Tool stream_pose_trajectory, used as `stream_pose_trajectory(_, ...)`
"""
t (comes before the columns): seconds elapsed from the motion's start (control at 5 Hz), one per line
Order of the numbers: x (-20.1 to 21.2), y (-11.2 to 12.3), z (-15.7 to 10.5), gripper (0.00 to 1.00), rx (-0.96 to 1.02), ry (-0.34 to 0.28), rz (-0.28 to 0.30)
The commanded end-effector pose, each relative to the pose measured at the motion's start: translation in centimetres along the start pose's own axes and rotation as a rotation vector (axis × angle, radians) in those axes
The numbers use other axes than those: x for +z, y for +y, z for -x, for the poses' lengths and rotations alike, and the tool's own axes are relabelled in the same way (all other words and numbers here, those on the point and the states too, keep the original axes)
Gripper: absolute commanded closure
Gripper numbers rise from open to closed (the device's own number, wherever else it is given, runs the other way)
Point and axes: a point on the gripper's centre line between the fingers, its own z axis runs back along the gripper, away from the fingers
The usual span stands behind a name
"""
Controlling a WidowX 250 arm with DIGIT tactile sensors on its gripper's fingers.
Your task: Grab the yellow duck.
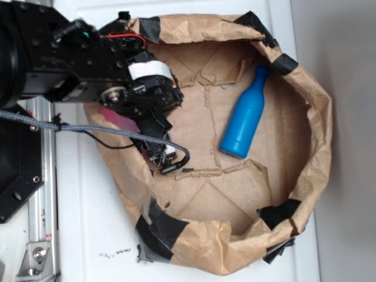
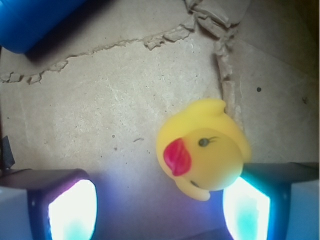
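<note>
A wide paper-lined bin [image 1: 320, 117], its crumpled brown rim patched with black tape, fills most of the exterior view; there is one of it. The robot arm [image 1: 88, 64] reaches in from nine to ten o'clock and covers the bin's left part. One blue bottle [image 1: 245, 114] lies on the cardboard floor toward two o'clock of the bin's middle, its neck aimed up at about one o'clock, well apart from the arm.

The gripper [image 2: 160, 205] shows best in the wrist view: two fingers, one at seven o'clock of the picture and one at five o'clock, stand spread with bare floor between them, gripping nothing.

One yellow duck [image 2: 204, 149] sits on the cardboard, hidden under the arm in the exterior view. From the midpoint between the fingers it lies toward one o'clock, off-centre, its body just beside or touching the five o'clock finger; I cannot tell which. Its red beak points toward eight o'clock, so its long axis runs roughly eight to two.

The closing likely needs a small shift toward the duck's side first, or one finger may nudge it away.
</note>
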Motion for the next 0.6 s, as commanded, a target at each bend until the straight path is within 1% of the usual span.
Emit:
stream_pose_trajectory(0.0,0.7,1.2,-1.9,1.0,0.042,-0.04,-0.004)
stream_pose_trajectory(0.2,1.3,1.6,-3.3,1.0,0.044,-0.064,-0.014)
stream_pose_trajectory(0.4,1.0,1.8,-4.6,1.0,0.044,-0.061,-0.033)
